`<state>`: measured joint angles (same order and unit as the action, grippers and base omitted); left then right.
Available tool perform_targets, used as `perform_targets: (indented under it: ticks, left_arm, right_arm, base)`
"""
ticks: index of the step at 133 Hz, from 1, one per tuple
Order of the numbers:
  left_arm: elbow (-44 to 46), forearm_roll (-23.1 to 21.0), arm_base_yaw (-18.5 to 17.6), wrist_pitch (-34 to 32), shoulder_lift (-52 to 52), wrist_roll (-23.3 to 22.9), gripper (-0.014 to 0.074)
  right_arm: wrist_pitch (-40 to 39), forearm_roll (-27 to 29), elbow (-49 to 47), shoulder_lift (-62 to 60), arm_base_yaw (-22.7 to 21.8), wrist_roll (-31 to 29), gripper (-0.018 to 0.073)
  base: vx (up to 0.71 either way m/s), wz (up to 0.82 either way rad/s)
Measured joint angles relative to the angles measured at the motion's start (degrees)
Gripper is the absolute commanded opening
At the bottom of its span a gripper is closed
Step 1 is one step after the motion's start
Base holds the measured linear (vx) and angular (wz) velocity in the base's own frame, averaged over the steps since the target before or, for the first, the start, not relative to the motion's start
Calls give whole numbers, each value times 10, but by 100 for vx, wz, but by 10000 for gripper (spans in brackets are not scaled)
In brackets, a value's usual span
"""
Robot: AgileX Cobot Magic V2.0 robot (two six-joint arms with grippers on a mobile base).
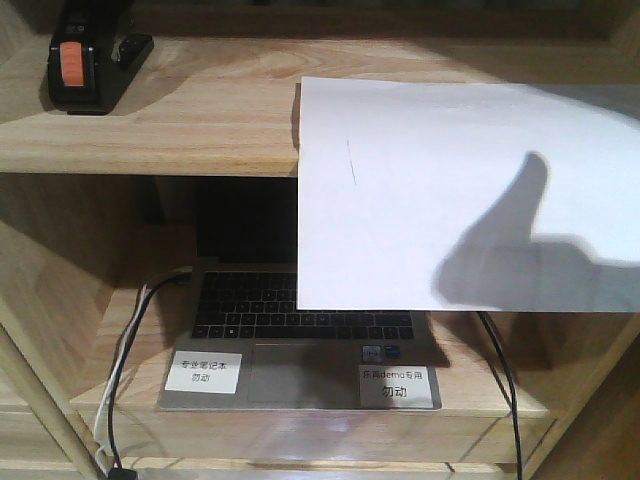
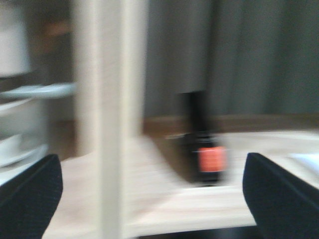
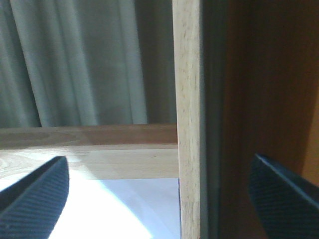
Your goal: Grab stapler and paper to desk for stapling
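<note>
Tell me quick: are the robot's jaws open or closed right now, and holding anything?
Left gripper: open, holding nothing.
Right gripper: open, holding nothing.

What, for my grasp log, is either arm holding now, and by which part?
Nothing. The left gripper is open, the stapler lying ahead of its fingers; the right gripper is open facing the paper, not closed on it.

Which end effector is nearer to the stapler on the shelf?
Left. The left end effector faces the stapler, which lies ahead between its open jaws. The right end effector faces the paper and a wooden post; its view shows no stapler.
</note>
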<state>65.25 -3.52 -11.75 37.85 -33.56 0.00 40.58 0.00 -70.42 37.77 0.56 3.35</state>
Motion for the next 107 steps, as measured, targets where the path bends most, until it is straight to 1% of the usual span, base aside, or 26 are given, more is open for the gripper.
perform_targets:
  ticks: [1,2,5,10,11,18,19,24,27,28,31,32,35,46,58,70,96,107]
  left_arm:
    - [0,0,0,0,-1,0,710]
    - [0,0,-13,-1,-3,0,708]
    - [0,0,-21,-1,-6,0,706]
    - [0,0,-51,-4,-16,0,700]
    - [0,0,-51,-4,-16,0,700]
    - [0,0,-87,-8,-28,0,695]
    - [0,0,-87,-8,-28,0,695]
    - [0,0,-114,-11,-37,0,694]
    - [0,0,-122,-13,-41,0,694]
    - [0,0,-133,-15,-44,0,694]
    - [0,0,-141,-17,-49,0,692]
    - [0,0,-152,-18,-52,0,692]
    - [0,0,-159,-20,-57,0,690]
    - [0,0,-205,-33,-78,0,683]
    - [0,0,-240,-52,-95,0,681]
    - [0,-1,-256,-60,-111,0,681]
    - [0,0,-257,-60,-123,0,680]
    - [4,15,-257,-57,-130,-23,680]
  right_arm:
    - [0,0,0,0,0,0,618]
    - [0,0,0,0,0,0,615]
    - [0,0,0,0,0,0,604]
    - [0,0,0,0,0,0,582]
    - [0,0,0,0,0,0,578]
    - [0,0,0,0,0,0,548]
    - [0,0,0,0,0,0,548]
    - [0,0,0,0,0,0,525]
    - [0,0,0,0,0,0,516]
    - [0,0,0,0,0,0,513]
    - [0,0,0,0,0,0,501]
    - [0,0,0,0,0,0,499]
    - [0,0,0,0,0,0,491]
    - [0,0,0,0,0,0,460]
    - [0,0,0,0,0,0,432]
    - [0,0,0,0,0,0,410]
    - [0,0,0,0,0,0,377]
    - [0,0,0,0,0,0,370]
  base:
    - [0,0]
    - [0,0]
    - [0,0]
    - [0,0]
    - [0,0]
    - [0,0]
    - [0,0]
    - [0,0]
    - [0,0]
    - [0,0]
    - [0,0]
    - [0,0]
    - [0,0]
    - [0,0]
    - [0,0]
    - [0,0]
    - [0,0]
    - [0,0]
